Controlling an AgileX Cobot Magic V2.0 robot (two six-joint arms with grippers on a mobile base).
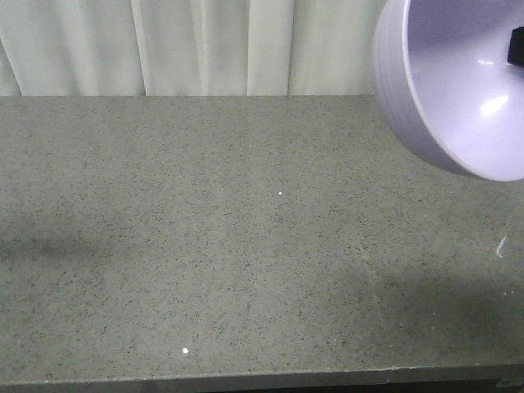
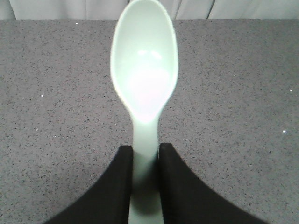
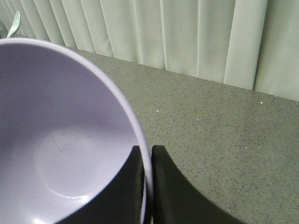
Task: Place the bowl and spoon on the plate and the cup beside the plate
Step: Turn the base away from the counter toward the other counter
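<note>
Bowl (image 1: 458, 90): plain lavender-purple with white glints, rim between the right fingers (image 3: 180, 186).
Spoon (image 2: 145, 70): pale mint green, handle between the left fingers (image 2: 110, 186).
Fingers: black on both.
Table (image 1: 246, 246): grey, dark speckle, few white flecks.
Curtain (image 1: 205, 45): off-white, vertical pleats.

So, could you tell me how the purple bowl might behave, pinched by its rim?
The bowl looks smooth and glossy, so it may slip in the right gripper. Held at one rim edge, it could tilt easily.
</note>
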